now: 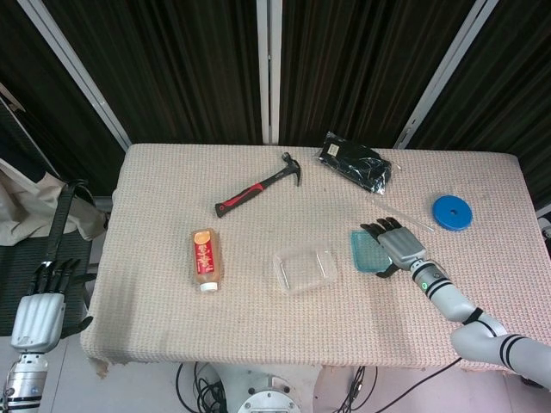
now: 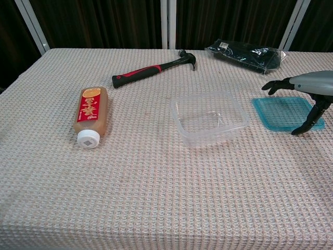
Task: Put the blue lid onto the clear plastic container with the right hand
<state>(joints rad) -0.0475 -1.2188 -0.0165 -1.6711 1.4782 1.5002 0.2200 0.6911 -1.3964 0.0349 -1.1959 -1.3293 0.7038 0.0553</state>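
Note:
The blue lid [image 1: 365, 251] [image 2: 281, 112] is a teal rectangle lying flat on the cloth, just right of the clear plastic container [image 1: 305, 268] [image 2: 209, 117], with a small gap between them. My right hand [image 1: 398, 245] [image 2: 307, 88] hovers over the lid's right half with its fingers spread. Its thumb points down at the lid's near right edge, and nothing is gripped. My left hand [image 1: 39, 305] hangs off the table at the lower left, fingers straight and empty. The chest view does not show it.
A red-handled hammer [image 1: 258, 191] [image 2: 153, 69] lies at the back middle. A brown bottle [image 1: 206, 258] [image 2: 91, 114] lies on its side at the left. A black bag [image 1: 355, 162] [image 2: 244, 54] sits at the back right and a blue disc [image 1: 452, 212] at the far right.

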